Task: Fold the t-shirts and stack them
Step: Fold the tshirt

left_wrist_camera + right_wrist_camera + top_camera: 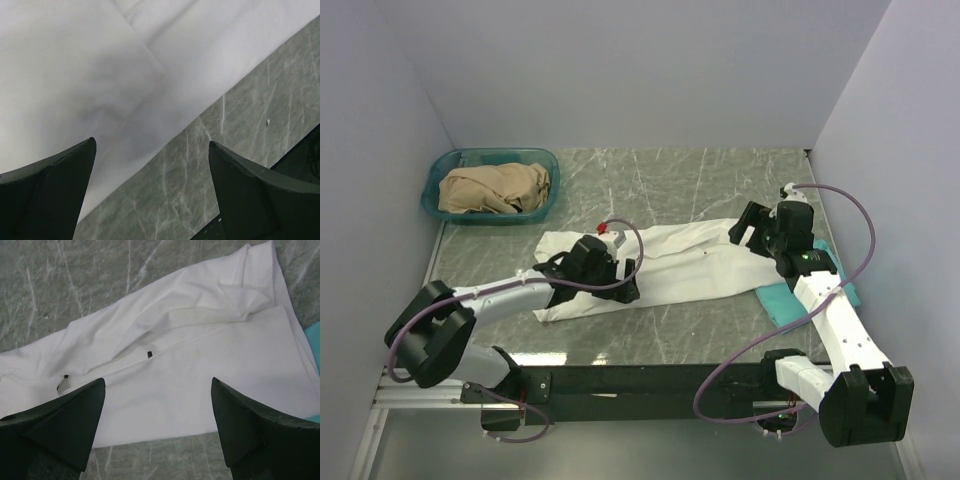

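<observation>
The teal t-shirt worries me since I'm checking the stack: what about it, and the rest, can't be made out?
- teal t-shirt: in the top view it lies mostly under the right arm; the right wrist view's edge cuts it off.
- white t-shirt: its left part is hidden by the left arm in the top view.
- Its dark mark: too small to read.

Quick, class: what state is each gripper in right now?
Left gripper: open, empty, over the white shirt.
Right gripper: open, empty, over the same shirt.
</observation>
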You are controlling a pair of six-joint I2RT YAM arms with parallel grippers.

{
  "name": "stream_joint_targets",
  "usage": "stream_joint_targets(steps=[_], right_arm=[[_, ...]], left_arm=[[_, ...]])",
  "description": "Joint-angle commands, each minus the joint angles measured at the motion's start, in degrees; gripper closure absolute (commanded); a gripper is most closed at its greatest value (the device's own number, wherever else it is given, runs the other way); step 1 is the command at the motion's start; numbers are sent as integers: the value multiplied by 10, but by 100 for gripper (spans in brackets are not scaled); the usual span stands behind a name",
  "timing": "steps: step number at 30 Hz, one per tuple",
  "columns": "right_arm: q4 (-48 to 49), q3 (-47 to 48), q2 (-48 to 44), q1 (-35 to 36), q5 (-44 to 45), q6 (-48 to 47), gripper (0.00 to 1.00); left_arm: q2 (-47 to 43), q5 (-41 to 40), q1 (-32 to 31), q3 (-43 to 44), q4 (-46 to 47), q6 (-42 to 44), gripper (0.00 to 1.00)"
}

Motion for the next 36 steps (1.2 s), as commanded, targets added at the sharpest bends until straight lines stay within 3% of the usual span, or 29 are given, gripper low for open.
stream_joint_targets(steps=[1, 8, 13, 17, 24, 36], right_arm=[[35, -7, -21, -1, -11, -9, 8], [30, 7, -18, 18, -24, -25, 8], [10, 39, 2, 83, 34, -32, 7], [14, 71, 37, 123, 29, -36, 7], [-24, 151, 183, 149, 64, -11, 7], [-44, 301, 434, 133, 86, -31, 7]], left_arm=[[-62, -35, -4, -15, -30, -13, 1], [-135, -124, -4, -29, -78, -65, 1], [-156, -178, -3, -37, -94, -112, 1], [-145, -230, 15, -22, -113, -141, 1], [-95, -169, 116, -21, -65, -177, 1], [78, -126, 167, 10, -30, -200, 1]])
